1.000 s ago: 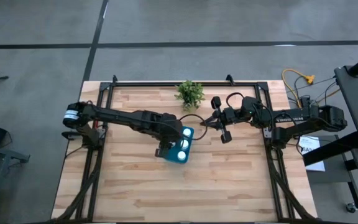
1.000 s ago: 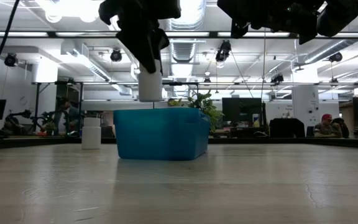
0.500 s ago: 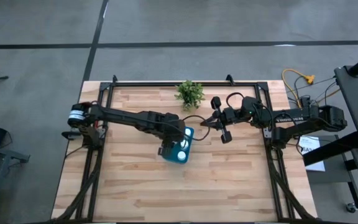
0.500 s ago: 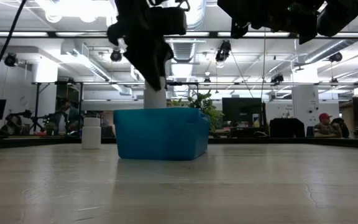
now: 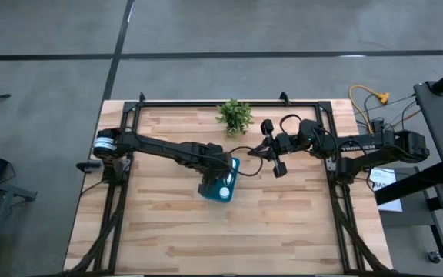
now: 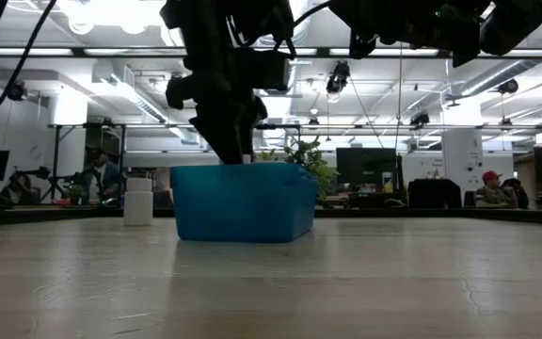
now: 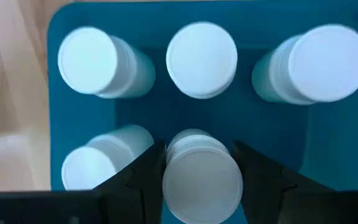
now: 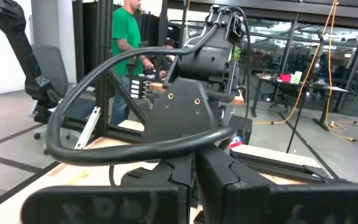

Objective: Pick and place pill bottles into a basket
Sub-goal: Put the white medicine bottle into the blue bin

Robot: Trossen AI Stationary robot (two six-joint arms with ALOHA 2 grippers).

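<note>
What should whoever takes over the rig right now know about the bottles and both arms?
Left end effector: shut on a bottle, lowered into the bin.
Right end effector: shut, empty, waiting above the table beside the bin.
Bin: four more bottles stand inside, three in a row and one next to the held one.
One bottle stands on the table outside the bin.
Left: release this bottle, then fetch that last one.

White pill bottles with white caps stand in a teal-blue basket on a pale striped-wood table, beside a green plant, under dark, near-black arms.
</note>
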